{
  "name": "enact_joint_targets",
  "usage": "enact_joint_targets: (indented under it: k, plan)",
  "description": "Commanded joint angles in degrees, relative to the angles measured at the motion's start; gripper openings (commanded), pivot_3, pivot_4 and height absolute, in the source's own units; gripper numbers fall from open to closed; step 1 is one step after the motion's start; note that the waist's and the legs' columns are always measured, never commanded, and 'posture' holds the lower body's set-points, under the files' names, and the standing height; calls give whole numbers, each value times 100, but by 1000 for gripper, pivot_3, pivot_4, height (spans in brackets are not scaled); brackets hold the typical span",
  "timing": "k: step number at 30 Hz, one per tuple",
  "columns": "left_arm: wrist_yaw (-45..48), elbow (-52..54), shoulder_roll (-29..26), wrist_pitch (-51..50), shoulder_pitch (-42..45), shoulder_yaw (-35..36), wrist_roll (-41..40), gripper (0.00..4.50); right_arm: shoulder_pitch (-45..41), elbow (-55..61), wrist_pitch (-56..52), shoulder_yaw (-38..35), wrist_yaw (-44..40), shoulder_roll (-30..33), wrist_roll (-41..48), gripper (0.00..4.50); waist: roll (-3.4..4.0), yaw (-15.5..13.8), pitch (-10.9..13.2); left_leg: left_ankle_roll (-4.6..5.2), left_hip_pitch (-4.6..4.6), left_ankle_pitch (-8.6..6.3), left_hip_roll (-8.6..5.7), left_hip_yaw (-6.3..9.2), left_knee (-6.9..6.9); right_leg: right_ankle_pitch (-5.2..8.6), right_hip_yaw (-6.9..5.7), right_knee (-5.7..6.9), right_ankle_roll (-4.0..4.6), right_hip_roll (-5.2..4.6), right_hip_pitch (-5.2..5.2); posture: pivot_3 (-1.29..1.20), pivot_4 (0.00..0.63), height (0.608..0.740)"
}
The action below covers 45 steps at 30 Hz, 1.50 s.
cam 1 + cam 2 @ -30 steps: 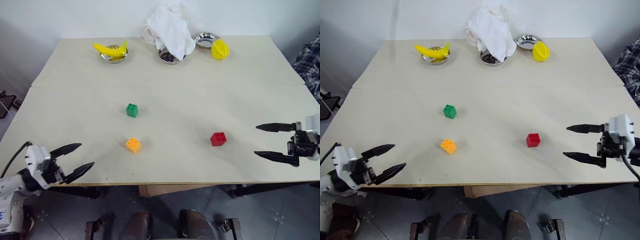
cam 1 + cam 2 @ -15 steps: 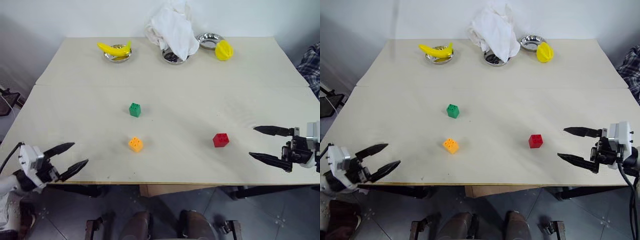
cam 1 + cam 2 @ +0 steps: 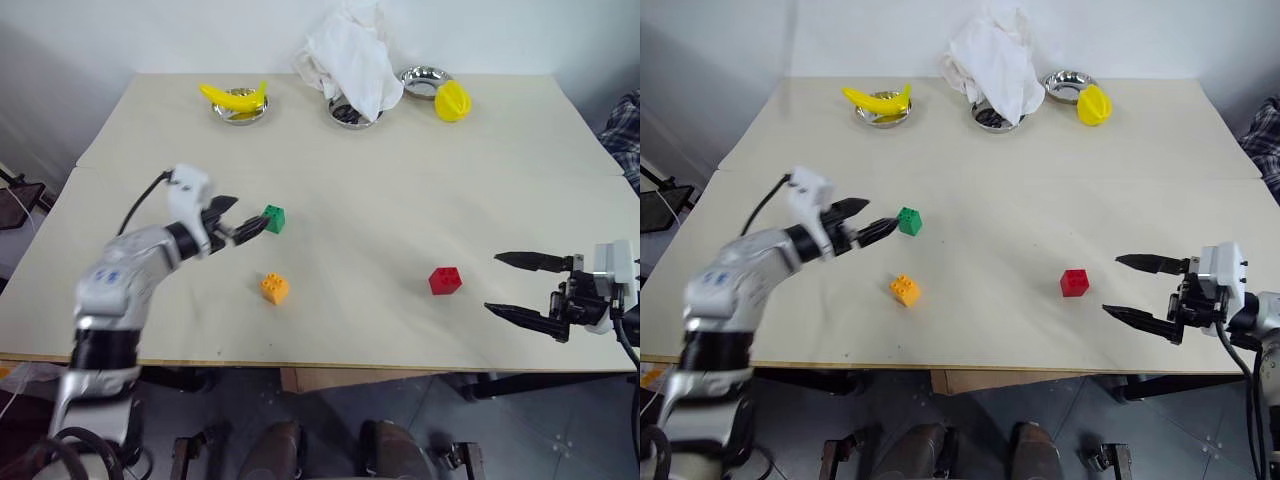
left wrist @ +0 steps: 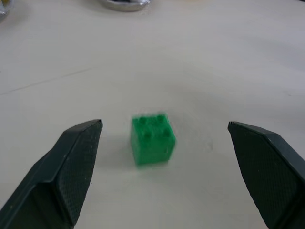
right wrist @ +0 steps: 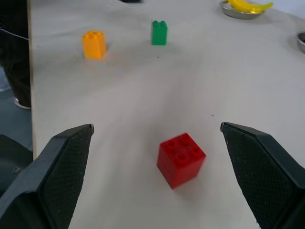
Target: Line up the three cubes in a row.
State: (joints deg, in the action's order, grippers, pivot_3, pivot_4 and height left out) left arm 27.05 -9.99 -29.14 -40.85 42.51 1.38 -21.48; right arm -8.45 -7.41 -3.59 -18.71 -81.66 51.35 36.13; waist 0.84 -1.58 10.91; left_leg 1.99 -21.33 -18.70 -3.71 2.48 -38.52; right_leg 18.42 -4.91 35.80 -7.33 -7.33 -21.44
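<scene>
Reaching across the desk [image 3: 400, 190], the left end effector [image 3: 252, 226] has its two fingers spread wide, the green cube [image 3: 273, 218] sitting just ahead of the tips and centred in the gap, not yet touched; that straddling line-up suggests a grasp is being set up. The orange cube [image 3: 274, 288] lies near this end effector, closer to the robot, and the red cube [image 3: 445, 280] sits well apart toward the right. The right end effector [image 3: 522, 286] hangs with fingers spread too, holding nothing, the red cube just ahead of its opening, probably waiting its turn. The three cubes form a loose triangle, so the row is not yet made, and the green one looks like the first to shift
</scene>
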Motion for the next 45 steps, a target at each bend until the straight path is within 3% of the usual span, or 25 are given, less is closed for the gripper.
enact_joint_targets:
  k: [1,6,13,16,24,25,29,35,39,45]
  plan:
    - [-331,-868,179,-115,618,-389,612,4500,-1,343,-158,-182,67,28,163,4469,-5,25,3,0,0,0,-1,-3,6,0,1,-1,0,0,-3,0,150,740]
    - [-479,-1866,467,-53,1216,-586,1078,4500,59,665,-315,-257,204,-40,227,4469,-18,18,11,0,-1,0,1,-8,6,0,-2,-1,-1,4,-6,0,150,740]
    - [-361,-2312,515,-67,1403,-604,1367,4500,238,889,-382,-337,356,-128,243,4469,-25,-20,15,0,-5,0,-1,-4,-4,0,7,-1,-2,0,-8,0,150,740]
    - [-279,-2331,517,-91,1426,-556,1383,3900,249,900,-388,-347,375,-152,230,4500,-25,-27,15,0,-8,0,-7,-1,-12,-1,7,2,-4,-5,-7,0,150,740]
    - [438,-2197,487,477,1365,-552,1330,1494,348,756,-321,-474,307,-139,205,4500,-25,-35,15,0,-11,0,-8,1,-16,-1,6,4,-4,-6,-8,0,150,740]
    - [515,-2190,471,535,1365,-564,1351,1513,355,748,-322,-487,299,-131,203,4500,-25,-34,15,0,-11,0,-8,1,-17,-1,4,4,-4,-6,-8,0,150,740]
    - [2671,-1858,331,2158,1306,-1033,1181,1513,530,365,-292,-897,68,115,181,4500,-25,-55,15,0,-15,0,-9,1,-17,-1,-2,2,-4,-7,-9,0,150,740]
    - [4026,-1200,745,1725,1556,-1899,1180,1513,725,5,-173,-1192,-114,282,78,4500,-26,-114,15,5,-21,2,-13,-1,-27,-3,-2,-6,-7,-10,-4,0,150,740]
    - [3934,-1130,1249,1862,1518,-2493,1624,1513,934,166,-228,-1317,-165,276,134,4500,-26,-132,16,12,-25,1,-15,-2,-32,-4,1,-3,-10,-11,-4,0,150,740]
    - [3508,-1567,1708,1839,1590,-2825,2141,1513,1235,376,-326,-1490,-292,321,186,4500,-29,-105,18,13,-24,1,-8,-7,-32,-5,4,-4,-11,-5,-5,0,150,740]
